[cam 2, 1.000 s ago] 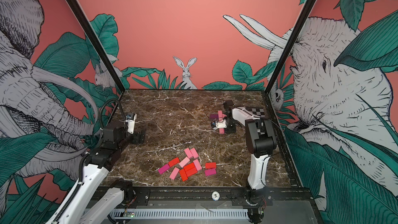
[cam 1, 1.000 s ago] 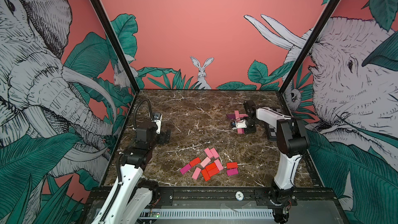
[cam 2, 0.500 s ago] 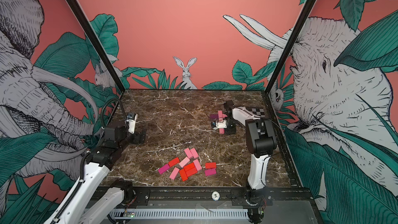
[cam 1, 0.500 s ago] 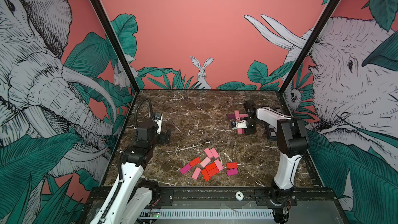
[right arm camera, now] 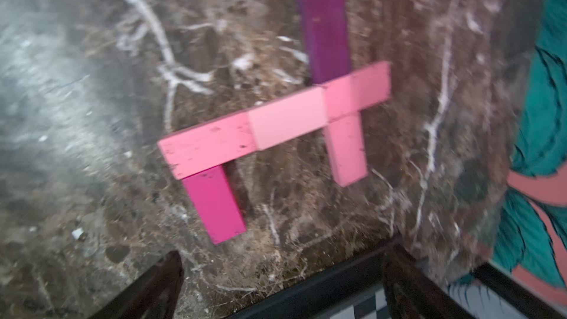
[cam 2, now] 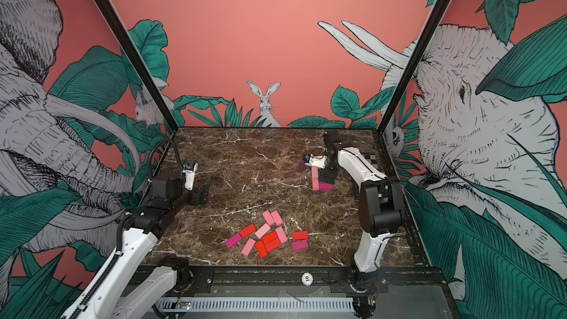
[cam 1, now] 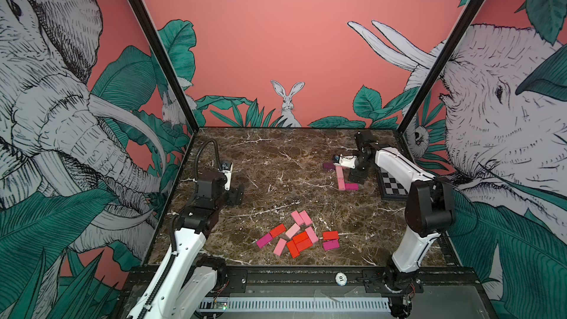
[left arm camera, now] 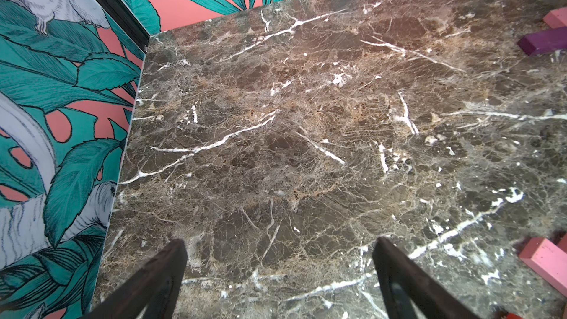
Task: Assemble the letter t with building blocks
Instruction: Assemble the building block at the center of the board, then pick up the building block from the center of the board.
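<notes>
The right gripper (right arm camera: 285, 248) stands with its jaws spread wide and nothing between them. In the right wrist view its two dark fingers frame bare marble and the black edge of the checkered board (cam 1: 395, 182), clear of every block. Just beyond the fingertips lies the assembled figure, flat on the marble tabletop (cam 1: 276, 154) at the back right. Its spine is a pink bar (right arm camera: 276, 118) of three blocks set end to end. In both top views the bar's long axis runs from the front of the table toward the back wall, leaning slightly to the left as it goes back. A dark purple block (right arm camera: 325, 29) butts against the bar near its far end and points out to the left. A light pink block (right arm camera: 346, 148) sits opposite it and points right, toward the gripper. At the bar's near end a magenta block (right arm camera: 214, 204) also sticks out to the right, square to the spine. The loose blocks (cam 1: 299, 236) lie well apart from this, as a jumbled cluster of red, pink and magenta pieces at front centre, pointing many ways. The left gripper (left arm camera: 279, 242) is on the far left side, its jaws likewise wide apart over bare marble and holding nothing.
</notes>
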Motion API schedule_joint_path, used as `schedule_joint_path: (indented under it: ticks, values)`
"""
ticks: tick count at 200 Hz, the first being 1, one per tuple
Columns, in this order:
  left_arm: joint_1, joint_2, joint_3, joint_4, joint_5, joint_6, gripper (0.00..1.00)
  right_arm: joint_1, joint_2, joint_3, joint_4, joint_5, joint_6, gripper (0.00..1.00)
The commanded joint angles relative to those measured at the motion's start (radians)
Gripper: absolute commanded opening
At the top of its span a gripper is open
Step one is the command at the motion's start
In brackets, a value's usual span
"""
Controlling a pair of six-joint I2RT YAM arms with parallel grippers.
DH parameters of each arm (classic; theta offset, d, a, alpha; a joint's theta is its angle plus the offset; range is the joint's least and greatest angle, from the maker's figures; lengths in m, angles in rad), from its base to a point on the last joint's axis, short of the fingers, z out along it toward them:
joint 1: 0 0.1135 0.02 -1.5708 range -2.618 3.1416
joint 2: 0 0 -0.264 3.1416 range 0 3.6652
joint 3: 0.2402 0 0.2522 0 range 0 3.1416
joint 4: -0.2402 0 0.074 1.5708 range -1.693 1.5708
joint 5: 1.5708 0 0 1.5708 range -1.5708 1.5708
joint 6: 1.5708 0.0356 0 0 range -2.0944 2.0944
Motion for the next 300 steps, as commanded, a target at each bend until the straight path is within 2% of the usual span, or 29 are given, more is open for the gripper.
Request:
schedule_joint_path:
  ticks: [1,25,47,88,128,176,219,258,300]
  values:
    - [0.002,-0.001,0.022,-0.025,0.009,0.003,0.97,-0.006,-0.002,0.091,0.056,0.121,0.280,0.99]
    - [0.002,0.000,0.022,-0.024,0.002,-0.001,0.97,-0.007,-0.004,0.139,0.052,0.118,0.397,0.98]
    - [0.001,0.003,0.022,-0.027,-0.005,-0.010,0.98,-0.008,-0.021,0.150,0.027,0.036,0.424,0.98]
    - [0.002,0.029,0.054,-0.037,0.017,-0.048,0.99,-0.010,-0.052,0.138,0.018,0.044,0.558,0.98]
    - [0.002,0.050,0.082,-0.066,0.036,-0.080,0.99,-0.008,-0.163,0.011,0.061,0.031,0.738,0.96]
    - [0.001,0.076,0.134,-0.154,0.091,-0.097,0.99,-0.002,-0.331,-0.242,0.067,-0.015,0.937,0.91]
    - [0.001,0.153,0.193,-0.234,0.162,-0.168,0.96,0.032,-0.375,-0.357,0.042,-0.074,1.044,0.83]
    - [0.001,0.156,0.171,-0.208,0.071,-0.213,0.96,0.167,-0.368,-0.378,-0.005,-0.094,1.091,0.76]
    - [0.001,0.181,0.149,-0.175,0.093,-0.202,0.96,0.351,-0.376,-0.390,-0.018,-0.120,1.190,0.67]
